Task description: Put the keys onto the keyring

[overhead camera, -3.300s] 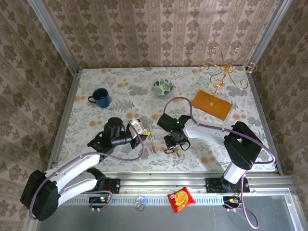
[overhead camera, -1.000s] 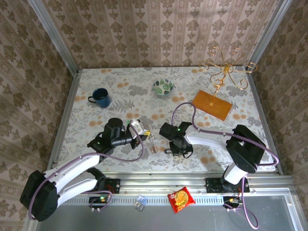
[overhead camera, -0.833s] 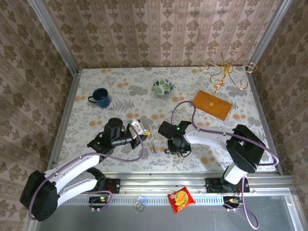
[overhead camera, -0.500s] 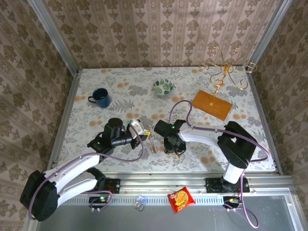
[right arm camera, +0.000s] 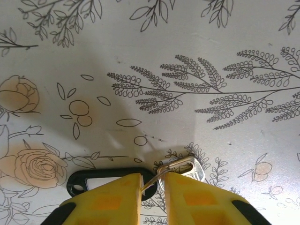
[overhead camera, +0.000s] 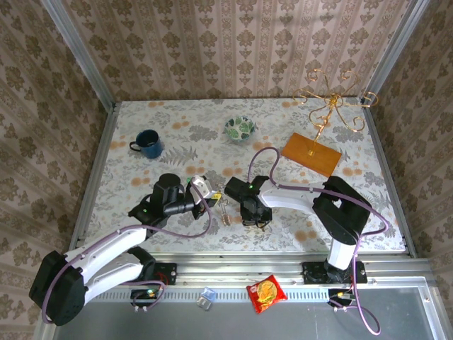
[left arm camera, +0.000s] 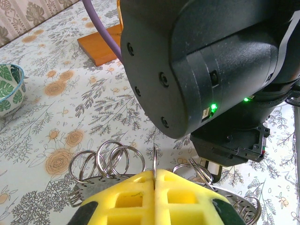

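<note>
In the left wrist view my left gripper (left arm camera: 155,172) is shut on the keyring (left arm camera: 154,159), a thin metal ring standing edge-on between the yellow pads. Several more silver rings (left arm camera: 112,159) fan out on either side of it. The right arm's black body (left arm camera: 206,70) looms just behind. In the right wrist view my right gripper (right arm camera: 152,180) is pressed to the table and nearly closed on the keys (right arm camera: 190,168). A thin wire loop crosses the narrow gap between its pads. A black tag (right arm camera: 93,180) lies beside the loop. From above, the left gripper (overhead camera: 212,191) and right gripper (overhead camera: 253,218) sit close together.
A blue mug (overhead camera: 148,143) stands at the back left and a green patterned bowl (overhead camera: 241,128) at the back middle. A wooden board (overhead camera: 311,154) with a gold wire stand (overhead camera: 333,99) is at the back right. A red snack packet (overhead camera: 266,293) lies on the front rail.
My right gripper has come down to the table and turned. The left arm has stayed where it was, still shut on the keyring.
</note>
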### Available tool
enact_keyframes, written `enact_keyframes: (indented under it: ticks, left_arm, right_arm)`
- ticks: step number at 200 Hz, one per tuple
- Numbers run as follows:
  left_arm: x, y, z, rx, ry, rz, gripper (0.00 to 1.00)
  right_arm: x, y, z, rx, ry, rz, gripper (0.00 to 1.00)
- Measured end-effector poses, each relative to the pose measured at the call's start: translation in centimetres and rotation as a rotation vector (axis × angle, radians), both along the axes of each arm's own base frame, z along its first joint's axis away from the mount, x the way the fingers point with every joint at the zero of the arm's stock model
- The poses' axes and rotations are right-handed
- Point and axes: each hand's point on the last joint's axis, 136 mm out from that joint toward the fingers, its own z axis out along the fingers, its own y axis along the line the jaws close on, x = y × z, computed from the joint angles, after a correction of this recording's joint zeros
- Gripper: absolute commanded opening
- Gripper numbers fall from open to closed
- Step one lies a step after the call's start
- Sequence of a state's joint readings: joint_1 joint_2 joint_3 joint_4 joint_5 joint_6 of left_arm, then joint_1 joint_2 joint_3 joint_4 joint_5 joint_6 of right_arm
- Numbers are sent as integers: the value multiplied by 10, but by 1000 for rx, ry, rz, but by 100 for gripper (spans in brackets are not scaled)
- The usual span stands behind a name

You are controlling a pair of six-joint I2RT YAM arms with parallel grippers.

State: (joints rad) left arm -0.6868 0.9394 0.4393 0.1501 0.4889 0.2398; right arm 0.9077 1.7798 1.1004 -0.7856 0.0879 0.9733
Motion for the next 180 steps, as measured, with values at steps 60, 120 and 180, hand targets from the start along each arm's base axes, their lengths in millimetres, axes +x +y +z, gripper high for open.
enact_keyframes:
  ticks: [60, 120, 180]
  left_arm:
    - [0, 0, 0, 0, 0, 0, 0]
    - [0, 0, 0, 0, 0, 0, 0]
    - [0, 0, 0, 0, 0, 0, 0]
  right_arm:
    - [1, -2, 2, -15, -7, 1, 12]
    - [2, 0, 3, -8, -6, 29, 0]
    - [-8, 15, 12, 120, 6, 167, 0]
